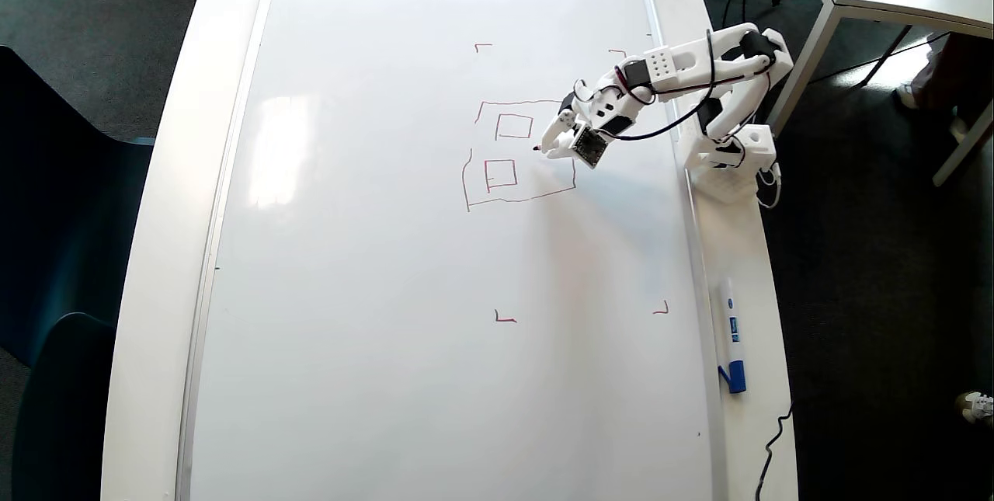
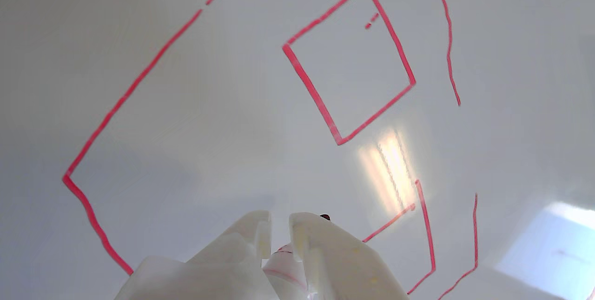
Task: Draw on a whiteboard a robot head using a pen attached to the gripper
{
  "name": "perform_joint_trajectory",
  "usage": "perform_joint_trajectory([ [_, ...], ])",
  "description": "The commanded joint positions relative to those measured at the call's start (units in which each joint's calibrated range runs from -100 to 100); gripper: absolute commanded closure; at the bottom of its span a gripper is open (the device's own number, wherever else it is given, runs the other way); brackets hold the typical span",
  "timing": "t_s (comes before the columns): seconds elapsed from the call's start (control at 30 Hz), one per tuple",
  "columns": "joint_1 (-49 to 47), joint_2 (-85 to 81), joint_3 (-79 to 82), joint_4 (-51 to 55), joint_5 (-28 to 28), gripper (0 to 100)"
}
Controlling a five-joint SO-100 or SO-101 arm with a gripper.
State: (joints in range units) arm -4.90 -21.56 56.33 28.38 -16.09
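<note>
Gripper (image 1: 553, 145) pinches the pen (image 1: 539, 147), tip between two drawn squares of the head (image 1: 519, 155), right of the board's (image 1: 388, 330) centre.

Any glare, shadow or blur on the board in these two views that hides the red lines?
Overhead view: soft window glare on the whiteboard left of the robot head, lines clear, faint shadow below the gripper. Wrist view: a bright streaked reflection touches one inner line, still visible; gripper and pen look soft and close.
</note>
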Motion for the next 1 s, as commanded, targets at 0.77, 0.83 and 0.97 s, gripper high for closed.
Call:
perform_joint_trajectory([
  [0.77,-4.12,4.91,-1.54,-3.53,-2.25,99],
  [0.83,-4.12,5.08,-1.63,-3.53,-2.25,99],
  [0.97,-4.12,5.16,-1.72,-3.53,-2.25,99],
])
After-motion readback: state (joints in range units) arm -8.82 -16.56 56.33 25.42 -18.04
